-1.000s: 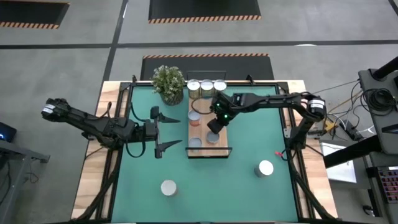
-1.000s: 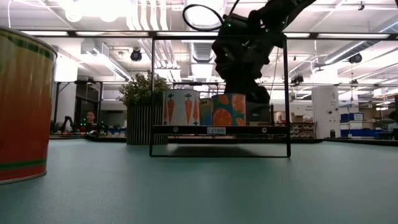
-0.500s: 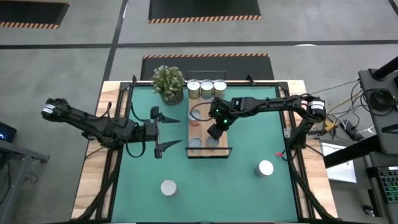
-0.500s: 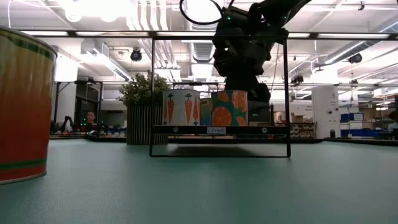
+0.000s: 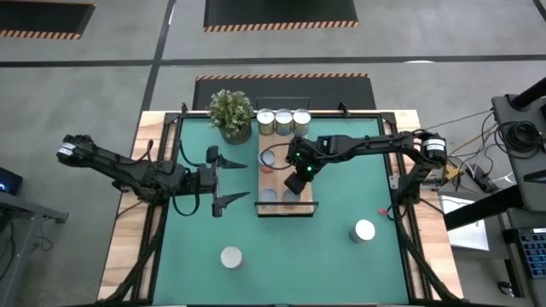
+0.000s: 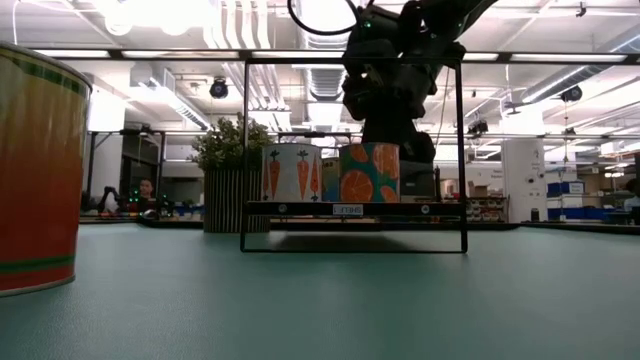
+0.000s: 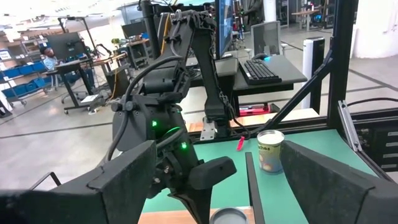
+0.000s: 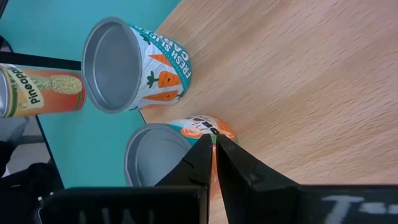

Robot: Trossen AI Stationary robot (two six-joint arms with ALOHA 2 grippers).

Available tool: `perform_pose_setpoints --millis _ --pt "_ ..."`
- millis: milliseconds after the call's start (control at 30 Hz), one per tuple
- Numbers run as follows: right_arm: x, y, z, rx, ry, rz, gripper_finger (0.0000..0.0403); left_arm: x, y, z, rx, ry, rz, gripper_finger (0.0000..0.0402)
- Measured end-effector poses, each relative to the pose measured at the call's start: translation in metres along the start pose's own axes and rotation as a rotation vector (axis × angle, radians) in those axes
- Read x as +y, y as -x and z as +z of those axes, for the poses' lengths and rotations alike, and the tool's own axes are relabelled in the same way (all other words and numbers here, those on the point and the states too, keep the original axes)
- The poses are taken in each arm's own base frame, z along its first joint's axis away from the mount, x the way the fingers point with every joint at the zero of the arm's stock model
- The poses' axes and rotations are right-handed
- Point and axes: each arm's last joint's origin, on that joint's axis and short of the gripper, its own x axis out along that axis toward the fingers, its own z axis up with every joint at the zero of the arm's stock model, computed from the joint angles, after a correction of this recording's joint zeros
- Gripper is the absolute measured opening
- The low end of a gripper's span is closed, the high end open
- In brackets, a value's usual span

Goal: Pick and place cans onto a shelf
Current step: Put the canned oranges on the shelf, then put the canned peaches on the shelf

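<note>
Orange can: I see it upright on the shelf, long axis vertical, beside the carrot can.
Right gripper: fingers pinched together above the can's rim, holding nothing.
Left gripper: spread wide, waiting beside the shelf.
Change: my right gripper has moved slightly toward the shelf's front edge.

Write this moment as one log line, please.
right hand: shut, above orange can on shelf | left hand: open, idle over mat
</note>
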Motion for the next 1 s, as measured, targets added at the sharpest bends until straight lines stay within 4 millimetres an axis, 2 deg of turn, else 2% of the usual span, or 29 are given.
perform_pose_setpoints --millis 333,433,633,833,1000 --pt "0.003 0.002 0.002 -0.009 0.020 0.004 0.0013 0.000 0.000 0.000 0.000 0.004 0.000 0.0322" --pt "0.010 0.014 0.006 -0.045 0.061 0.012 0.0013 0.000 0.000 0.000 0.000 0.006 -0.001 0.0322" --pt "0.028 0.048 0.006 -0.155 0.118 -0.037 0.0013 0.000 0.000 -0.001 0.011 0.007 -0.002 0.0322" --pt "0.047 0.081 -0.014 -0.202 0.141 -0.047 0.0013 -0.001 0.000 -0.003 0.031 0.008 -0.004 0.0322" --pt "0.062 0.097 -0.041 -0.211 0.105 -0.133 0.0013 -0.001 0.000 -0.004 0.036 0.022 -0.005 0.0322"
